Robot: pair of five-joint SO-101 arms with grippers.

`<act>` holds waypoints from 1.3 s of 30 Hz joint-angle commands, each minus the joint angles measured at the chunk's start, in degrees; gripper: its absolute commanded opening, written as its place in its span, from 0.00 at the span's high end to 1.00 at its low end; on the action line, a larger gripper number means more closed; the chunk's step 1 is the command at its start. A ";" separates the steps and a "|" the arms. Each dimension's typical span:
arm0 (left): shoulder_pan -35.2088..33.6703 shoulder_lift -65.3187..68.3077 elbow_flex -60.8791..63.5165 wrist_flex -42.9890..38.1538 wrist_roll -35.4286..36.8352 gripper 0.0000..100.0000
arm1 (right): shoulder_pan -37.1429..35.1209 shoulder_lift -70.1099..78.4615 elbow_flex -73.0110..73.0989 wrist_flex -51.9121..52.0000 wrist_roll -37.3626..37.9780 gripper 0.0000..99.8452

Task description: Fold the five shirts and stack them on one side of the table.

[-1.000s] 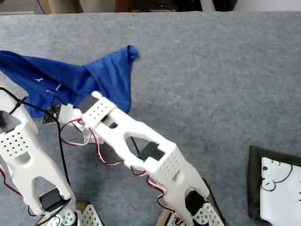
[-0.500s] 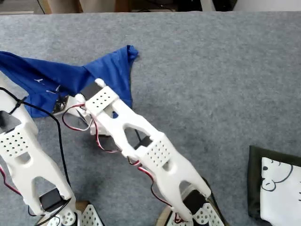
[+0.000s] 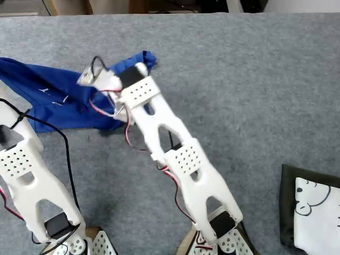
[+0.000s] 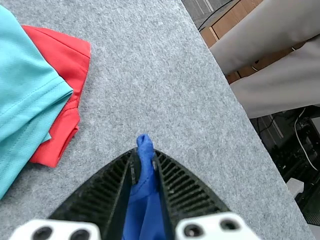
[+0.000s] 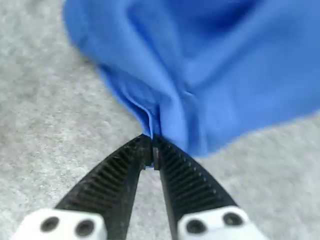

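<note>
A blue shirt (image 3: 58, 98) lies bunched at the table's far left. My right gripper (image 5: 151, 146) is shut on a gathered fold of this blue shirt (image 5: 210, 75), just above the grey cloth. In the high view the right gripper (image 3: 100, 81) hangs over the shirt's near right edge. My left gripper (image 4: 145, 152) is shut on a corner of the blue shirt (image 4: 144, 200), held off the table. The left arm (image 3: 21, 164) runs along the left edge of the high view.
A cyan shirt (image 4: 22, 100) lies on a red shirt (image 4: 60, 95) beyond the left gripper. A folded dark shirt with a white print (image 3: 311, 210) sits at the near right. A person's legs (image 4: 270, 45) stand past the table edge. Grey table cloth (image 3: 239, 90) spreads right.
The right arm has moved a little toward the far edge, and its gripper has shut on a fold of the blue shirt. The left arm has stayed still.
</note>
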 commanded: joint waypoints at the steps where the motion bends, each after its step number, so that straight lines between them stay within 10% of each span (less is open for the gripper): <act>1: -0.26 -0.84 -1.85 -1.05 -0.26 0.98 | 2.51 -11.74 -3.03 1.05 -2.81 1.00; 39: -0.26 -0.84 -1.67 -1.05 -0.26 0.98 | -11.38 -19.65 28.44 -0.88 -6.51 0.98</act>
